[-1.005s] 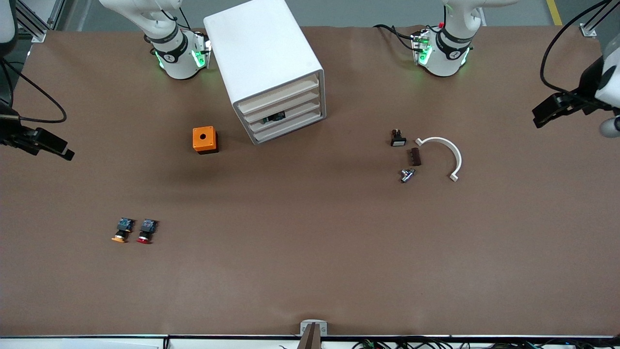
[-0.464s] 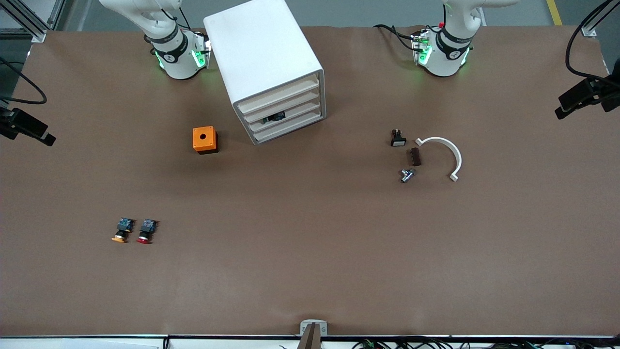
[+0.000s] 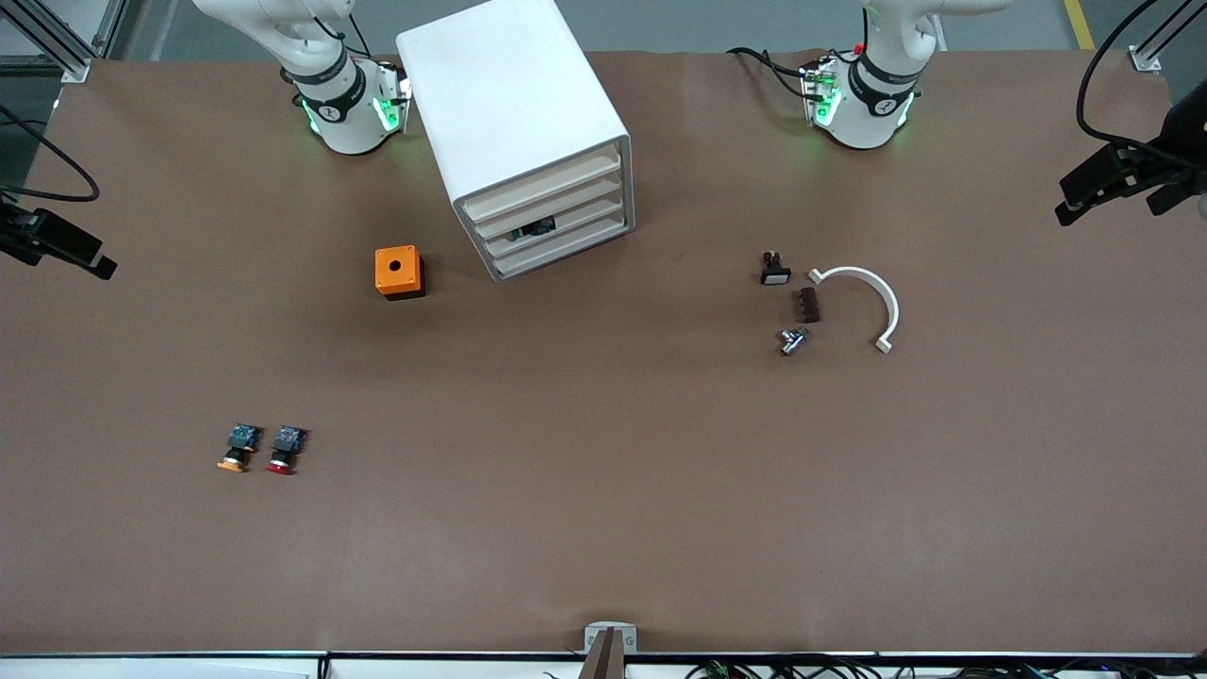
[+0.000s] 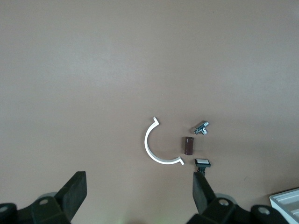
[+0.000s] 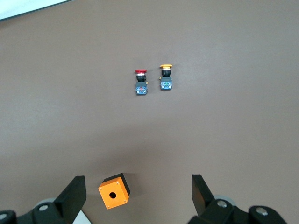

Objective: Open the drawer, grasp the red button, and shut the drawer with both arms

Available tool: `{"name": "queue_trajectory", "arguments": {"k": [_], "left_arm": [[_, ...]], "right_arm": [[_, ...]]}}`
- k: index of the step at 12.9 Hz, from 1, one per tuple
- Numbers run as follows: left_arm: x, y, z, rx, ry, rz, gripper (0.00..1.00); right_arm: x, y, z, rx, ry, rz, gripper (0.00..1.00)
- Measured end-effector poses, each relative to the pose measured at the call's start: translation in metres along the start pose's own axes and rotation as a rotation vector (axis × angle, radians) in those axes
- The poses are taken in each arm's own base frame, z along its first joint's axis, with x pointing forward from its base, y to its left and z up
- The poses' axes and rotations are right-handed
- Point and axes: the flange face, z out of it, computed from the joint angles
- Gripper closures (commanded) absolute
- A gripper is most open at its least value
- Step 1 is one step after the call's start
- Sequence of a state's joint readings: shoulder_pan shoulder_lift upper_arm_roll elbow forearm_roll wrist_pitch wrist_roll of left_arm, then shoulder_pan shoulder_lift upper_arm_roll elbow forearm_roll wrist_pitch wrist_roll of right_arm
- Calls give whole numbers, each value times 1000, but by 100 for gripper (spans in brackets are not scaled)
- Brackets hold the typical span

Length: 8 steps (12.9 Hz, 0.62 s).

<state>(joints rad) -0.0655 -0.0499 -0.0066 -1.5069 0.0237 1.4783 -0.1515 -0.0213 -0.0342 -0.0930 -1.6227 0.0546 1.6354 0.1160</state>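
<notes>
Step in hand: none of the three yet, we judge. All four drawers of the white cabinet (image 3: 528, 141), upper centre of the front view, sit flush; the drawer (image 3: 552, 226) we take for the target, third from the top, shows a small dark part at its front lip.

Red-capped button (image 3: 284, 450): lower part of the front view toward the right arm's end of the table, lying just beside the orange-capped button (image 3: 239, 449), not touching it. In the right wrist view we see it (image 5: 140, 82) as well, red cap plain, blue end on the black body.

Orange box with a hole (image 3: 399, 273): beside the cabinet, nearer the front camera than the right arm's base.

Loose parts toward the left arm's end: white curved clip (image 3: 863, 302), brown block (image 3: 807, 305), small metal fitting (image 3: 792, 339), black switch (image 3: 774, 270).

Left gripper (image 4: 138, 193): high over the table's edge at the left arm's end, fingers wide apart, holding nothing.

Right gripper (image 5: 135, 196): high over the table's edge at the right arm's end, fingers likewise wide apart and empty; the orange box (image 5: 113, 191) lies between them in its wrist view.

Next move, in our judgement: one gripper must descend to the drawer's sloped lip and pull it out squarely, since the cabinet stands skewed to the table edge.
</notes>
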Motion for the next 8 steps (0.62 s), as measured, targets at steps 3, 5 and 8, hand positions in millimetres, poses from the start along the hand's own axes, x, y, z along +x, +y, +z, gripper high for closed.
{"name": "queue_trajectory", "arguments": {"k": [3,5,8], "left_arm": [[0,2,0,0,0,1,0],[0,4,0,0,0,4,0],[-2,18,0,1,1,30,0]], "right_arm": [[-1,0,1,-1,-9,0,0],[-1,0,1,-2,-11,1,0],[-1,0,1,-2,-13,3,0]]}}
